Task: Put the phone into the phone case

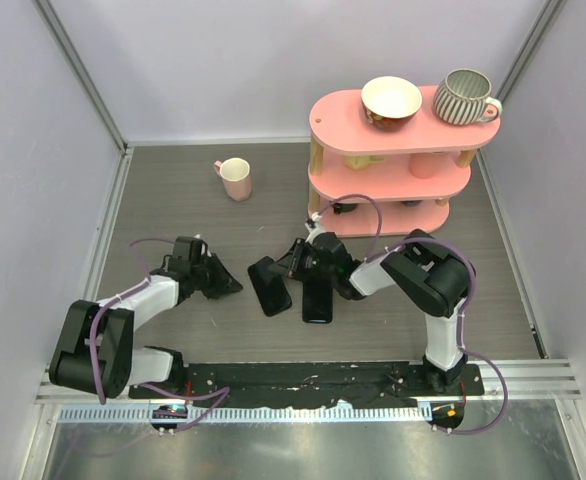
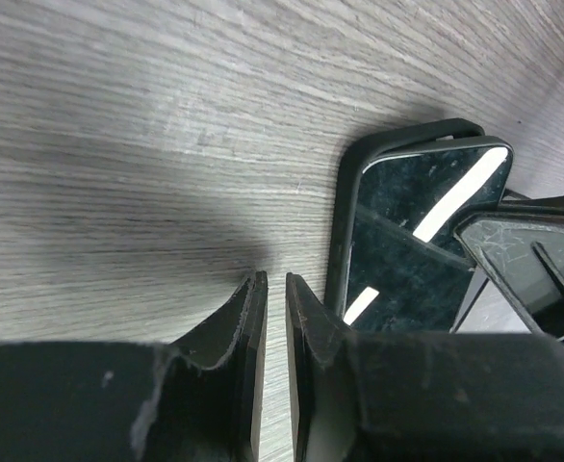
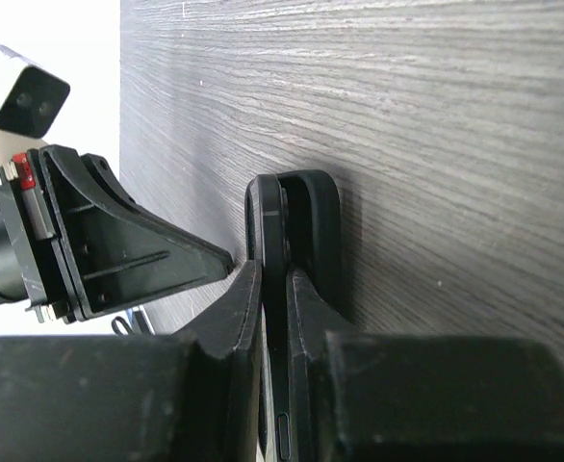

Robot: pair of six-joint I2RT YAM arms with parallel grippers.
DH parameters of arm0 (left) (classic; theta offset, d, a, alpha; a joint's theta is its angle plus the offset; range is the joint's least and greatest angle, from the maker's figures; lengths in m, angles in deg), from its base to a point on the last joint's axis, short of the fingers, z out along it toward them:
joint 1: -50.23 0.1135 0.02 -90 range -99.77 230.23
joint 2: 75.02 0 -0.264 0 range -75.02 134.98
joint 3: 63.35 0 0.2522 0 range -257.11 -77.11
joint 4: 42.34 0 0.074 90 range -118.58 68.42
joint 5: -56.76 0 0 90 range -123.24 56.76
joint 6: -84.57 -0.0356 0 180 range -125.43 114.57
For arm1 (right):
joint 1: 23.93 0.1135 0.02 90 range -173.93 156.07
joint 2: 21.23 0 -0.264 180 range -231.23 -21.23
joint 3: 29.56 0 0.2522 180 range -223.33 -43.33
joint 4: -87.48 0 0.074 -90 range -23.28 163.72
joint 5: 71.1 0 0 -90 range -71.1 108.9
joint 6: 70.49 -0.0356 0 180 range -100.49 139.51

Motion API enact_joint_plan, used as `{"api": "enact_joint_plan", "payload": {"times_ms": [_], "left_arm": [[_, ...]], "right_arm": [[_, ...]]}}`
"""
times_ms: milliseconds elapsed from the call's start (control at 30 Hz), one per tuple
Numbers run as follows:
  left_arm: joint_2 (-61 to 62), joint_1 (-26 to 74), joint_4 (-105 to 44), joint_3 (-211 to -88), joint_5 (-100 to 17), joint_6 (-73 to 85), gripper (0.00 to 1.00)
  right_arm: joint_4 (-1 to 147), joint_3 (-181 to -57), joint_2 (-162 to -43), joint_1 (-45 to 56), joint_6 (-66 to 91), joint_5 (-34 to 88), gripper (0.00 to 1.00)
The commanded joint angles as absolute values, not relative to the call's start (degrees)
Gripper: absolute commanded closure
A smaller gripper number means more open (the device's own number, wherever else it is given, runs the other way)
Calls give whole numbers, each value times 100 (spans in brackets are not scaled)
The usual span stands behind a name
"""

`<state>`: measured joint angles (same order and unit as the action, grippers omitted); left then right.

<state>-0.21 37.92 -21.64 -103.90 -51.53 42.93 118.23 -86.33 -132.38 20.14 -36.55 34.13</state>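
Clenched right in front of the wrist lens, my right gripper [image 3: 274, 289] pinches the phone [image 3: 266, 226] across its thickness, the slab seen edge-on and reaching down to the grey wood-grain table [image 1: 173, 200]. The phone case [image 3: 316, 226] sits pressed against the phone's back. From my left wrist camera, its matte rim frames the top and one side of the glossy screen, which mirrors bright strips of light. Phone and case stand tilted up from the table near its middle.

My left gripper [image 2: 274, 281] hovers low just beside the phone's edge, fingers drawn almost together with only a slit between them and nothing in it. I cannot tell whether its tip touches the phone.

Just beside the pair, under my right arm, another dark slab [image 1: 318, 300] lies flat. Farther back stands a pink cup [image 1: 236, 178]. At the rear right, a pink tiered shelf [image 1: 388, 180] carries a bowl [image 1: 391, 98] and a striped mug [image 1: 463, 97].
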Motion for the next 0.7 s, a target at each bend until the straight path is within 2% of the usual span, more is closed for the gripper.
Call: {"api": "enact_joint_plan", "payload": {"times_ms": [0, 67, 200, 267, 500, 667], "left_arm": [[-206, 3749, -2489, -10120, -5364, 4440, 83], [-250, 3740, -2507, -10084, -5372, 4432, 83], [-286, 3740, -2516, -10031, -5442, 4458, 83], [-303, 3740, -2516, -10049, -5451, 4432, 83], [-260, 3740, -2489, -10128, -5469, 4414, 83], [-207, 3740, -2515, -10137, -5495, 4414, 83]], "right_arm": [[11283, -8446, -13426, 2326, -4368, 2796, 99], [11231, -8437, -13364, 2423, -4430, 2612, 96], [10985, -8568, -13242, 2432, -4475, 2786, 69], [10511, -8613, -12909, 2450, -4387, 2656, 64], [8754, -9157, -12257, 2423, -3499, 2225, 56], [7759, -9588, -12300, 2336, -3007, 2136, 53]]}}
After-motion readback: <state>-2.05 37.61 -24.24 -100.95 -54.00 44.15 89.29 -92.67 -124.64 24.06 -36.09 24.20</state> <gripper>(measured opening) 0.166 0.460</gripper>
